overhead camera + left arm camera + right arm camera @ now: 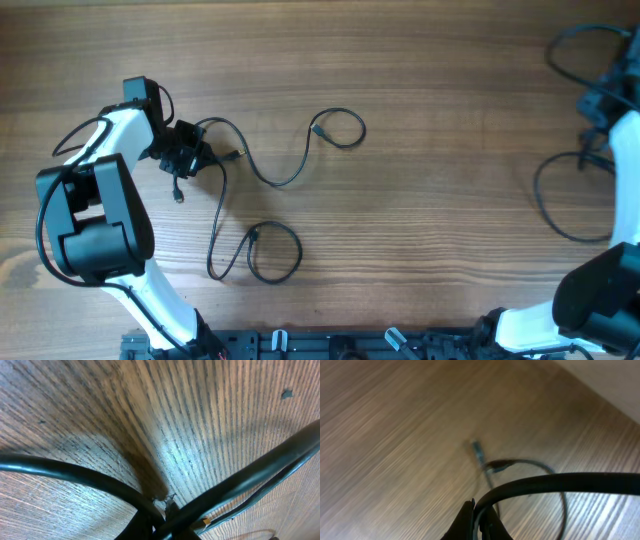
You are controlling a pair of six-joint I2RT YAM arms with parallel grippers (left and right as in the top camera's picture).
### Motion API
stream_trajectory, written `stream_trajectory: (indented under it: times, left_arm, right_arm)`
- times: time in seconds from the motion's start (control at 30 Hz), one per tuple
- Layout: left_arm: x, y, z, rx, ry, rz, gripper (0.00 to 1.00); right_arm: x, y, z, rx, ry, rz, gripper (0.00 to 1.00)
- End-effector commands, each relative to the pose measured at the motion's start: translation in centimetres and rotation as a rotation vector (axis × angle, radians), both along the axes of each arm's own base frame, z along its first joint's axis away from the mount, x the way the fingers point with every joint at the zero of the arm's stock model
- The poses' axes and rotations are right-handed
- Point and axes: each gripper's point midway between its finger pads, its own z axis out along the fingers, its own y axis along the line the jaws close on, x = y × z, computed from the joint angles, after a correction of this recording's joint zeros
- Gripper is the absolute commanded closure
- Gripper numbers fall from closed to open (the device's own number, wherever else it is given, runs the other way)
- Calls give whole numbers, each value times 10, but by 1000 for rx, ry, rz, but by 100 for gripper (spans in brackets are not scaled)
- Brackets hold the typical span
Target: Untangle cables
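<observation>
**While both grippers clamp cable: table layout**

Where the wood-grain table point(420, 60) fills the view, the cables point(275, 184) lie in loose loops left of centre, with another loop near the right edge. The left gripper point(185, 158) is closed narrow on the cables at their bunched left end. The right gripper point(479, 511) is pinched tight on one strand. A small plug end point(477, 450) rests on bare wood.

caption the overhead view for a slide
Left gripper grips the black cables, which trail in loose loops across the wooden table
</observation>
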Motion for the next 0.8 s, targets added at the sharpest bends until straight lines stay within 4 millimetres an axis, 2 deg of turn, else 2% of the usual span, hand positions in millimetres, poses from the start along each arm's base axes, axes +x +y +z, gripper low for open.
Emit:
stream_trajectory:
  times: [0.0,0.1,0.17,0.4,0.43,0.5,0.57,0.6,0.67,0.73,0.77]
  left_arm:
    - [-6,14,-9,68,23,-5,90]
    - [-6,14,-9,68,23,-5,90]
    - [-6,14,-9,68,23,-5,89]
    - [-6,14,-9,68,23,-5,89]
    - [-6,14,-9,68,23,-5,89]
    - [-6,14,-9,68,23,-5,89]
    - [-6,14,-9,68,23,-5,88]
    - [-6,14,-9,68,23,-5,88]
    - [-6,14,-9,68,23,-5,88]
    - [-6,14,-9,68,23,-5,88]
    - [-6,14,-9,68,23,-5,88]
  right_arm:
    - [2,4,-2,156,-79,40,96]
    - [10,27,-12,301,-106,109,96]
    - [11,33,-19,340,-96,113,96]
    - [4,35,-46,383,-6,95,95]
    - [2,35,-49,385,8,90,93]
    - [-5,31,-53,368,45,68,66]
    - [-12,25,-54,335,75,43,56]
    - [-15,22,-54,318,90,31,37]
    - [-18,20,-54,304,105,24,7]
    - [-19,20,-55,306,110,25,0]
    - [-20,21,-55,308,113,25,0]
